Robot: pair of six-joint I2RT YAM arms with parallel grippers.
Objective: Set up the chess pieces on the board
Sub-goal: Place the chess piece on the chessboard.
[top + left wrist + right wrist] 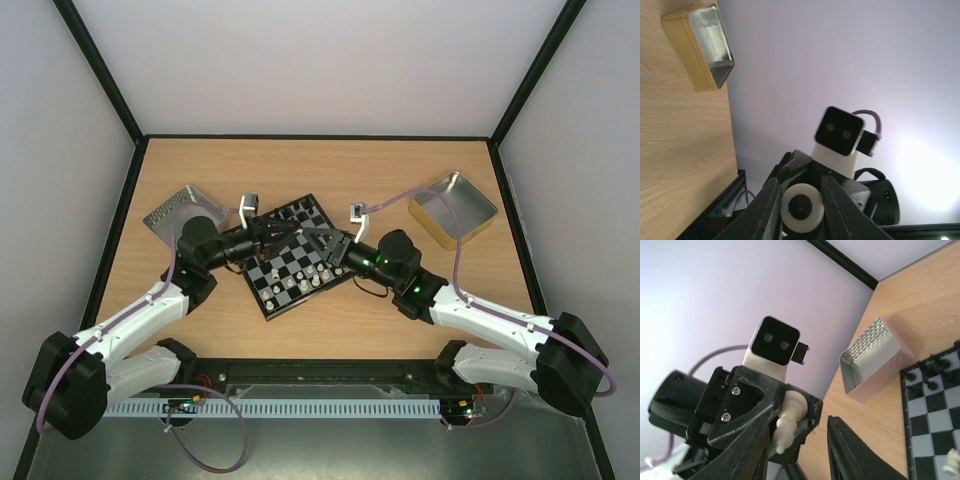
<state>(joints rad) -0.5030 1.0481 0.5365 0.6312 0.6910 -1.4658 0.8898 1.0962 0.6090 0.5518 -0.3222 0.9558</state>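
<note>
The board (272, 268) lies askew mid-table, black pieces (297, 212) on its far rows, cream-white pieces (291, 286) on its near rows. My left gripper (285, 234) hovers over the board, shut on a cream-white chess piece. The left wrist view shows the piece's round base (801, 207) between the left gripper's (801, 200) fingers. My right gripper (318, 243) faces it tip to tip and is open. In the right wrist view the held piece (790, 420) points between the right gripper's (797, 430) spread fingers (852, 452), close to one of them.
A silver tray (178, 210) stands left of the board and also shows in the right wrist view (875, 362). A gold tray (453, 208) stands at the back right and in the left wrist view (702, 45). Black frame rails edge the table.
</note>
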